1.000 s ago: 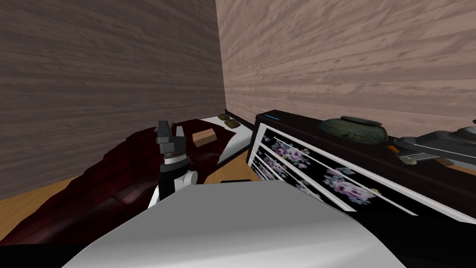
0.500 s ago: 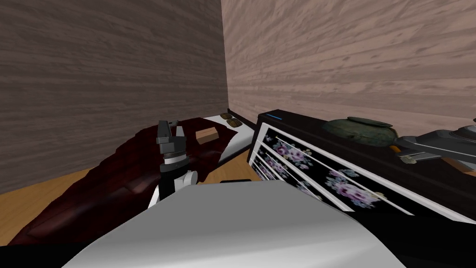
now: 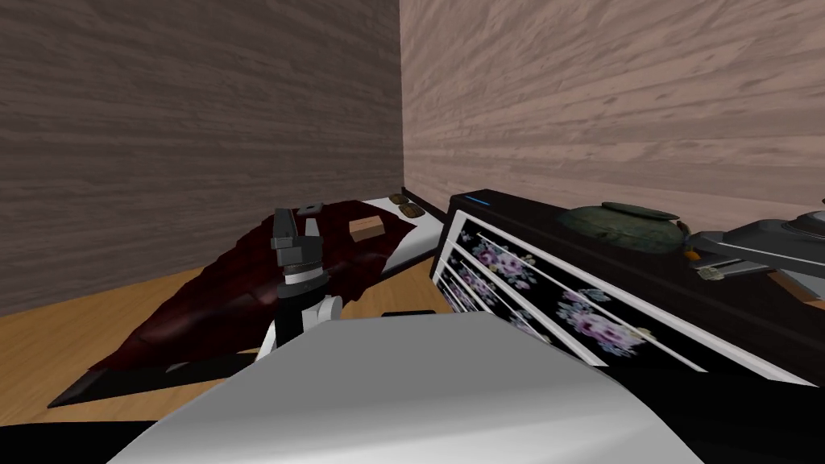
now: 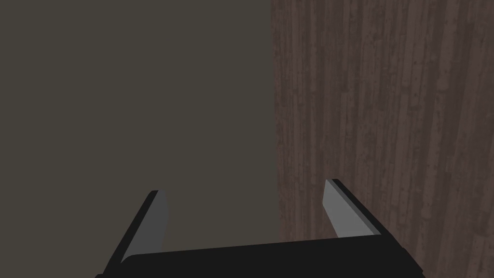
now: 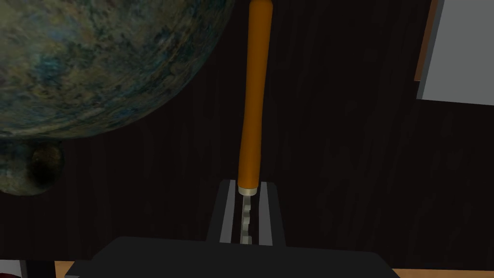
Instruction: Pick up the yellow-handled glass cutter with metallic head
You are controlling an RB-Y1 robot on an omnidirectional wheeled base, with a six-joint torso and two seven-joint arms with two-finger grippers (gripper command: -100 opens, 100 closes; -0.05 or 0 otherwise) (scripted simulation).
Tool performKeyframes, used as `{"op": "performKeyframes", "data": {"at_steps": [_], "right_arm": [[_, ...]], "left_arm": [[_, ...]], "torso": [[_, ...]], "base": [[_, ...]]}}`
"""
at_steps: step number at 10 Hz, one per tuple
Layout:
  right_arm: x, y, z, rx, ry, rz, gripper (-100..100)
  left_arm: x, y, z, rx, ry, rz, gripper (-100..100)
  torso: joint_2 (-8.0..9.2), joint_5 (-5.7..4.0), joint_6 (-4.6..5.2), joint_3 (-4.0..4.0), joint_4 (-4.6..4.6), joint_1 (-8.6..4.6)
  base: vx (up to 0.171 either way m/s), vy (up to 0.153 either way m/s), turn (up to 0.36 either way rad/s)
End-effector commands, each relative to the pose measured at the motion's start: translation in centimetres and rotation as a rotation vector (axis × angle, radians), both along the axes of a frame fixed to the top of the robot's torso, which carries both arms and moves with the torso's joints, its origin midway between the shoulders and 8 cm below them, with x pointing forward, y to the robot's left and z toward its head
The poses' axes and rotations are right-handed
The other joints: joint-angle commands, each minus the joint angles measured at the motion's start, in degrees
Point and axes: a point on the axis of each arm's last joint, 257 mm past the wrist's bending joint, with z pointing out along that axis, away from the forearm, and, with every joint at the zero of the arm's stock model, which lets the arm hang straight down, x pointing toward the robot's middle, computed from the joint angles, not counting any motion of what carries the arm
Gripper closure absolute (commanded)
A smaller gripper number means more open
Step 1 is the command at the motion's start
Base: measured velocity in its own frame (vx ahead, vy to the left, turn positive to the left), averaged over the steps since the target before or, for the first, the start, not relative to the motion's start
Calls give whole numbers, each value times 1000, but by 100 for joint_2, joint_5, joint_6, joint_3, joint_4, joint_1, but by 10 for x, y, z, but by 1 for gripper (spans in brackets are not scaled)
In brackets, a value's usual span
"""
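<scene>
While the right gripper (image 5: 246,190) pinches the glass cutter (image 5: 254,96) by its metallic head, at the head view's right edge beside the mottled green pot (image 5: 96,62), the left gripper (image 4: 243,188) stands centre-left with fingers spread.

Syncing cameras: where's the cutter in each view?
Head: cutter far right on the dresser, beside the green pot, in the right gripper.
Right wrist: orange handle rising from the gripper, which is shut on its metal head.
Left wrist: left gripper open, empty.
Shared landmark: the pot, beside the handle in both.
</scene>
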Motion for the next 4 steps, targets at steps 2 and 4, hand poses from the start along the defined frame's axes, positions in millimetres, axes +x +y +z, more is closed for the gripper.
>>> {"op": "performKeyframes", "data": {"at_steps": [2, 4], "right_arm": [[0, 6, 6, 0, 1, -44, 100], [0, 4, 5, 0, 0, -36, 0]], "left_arm": [[0, 0, 0, 0, 0, 0, 0], [0, 0, 0, 0, 0, 0, 0]], "torso": [[2, -1, 0, 1, 0, 0], [-15, 1, 8, -7, -1, 14]], "base": [[-128, -41, 161], [-30, -5, 15]]}}
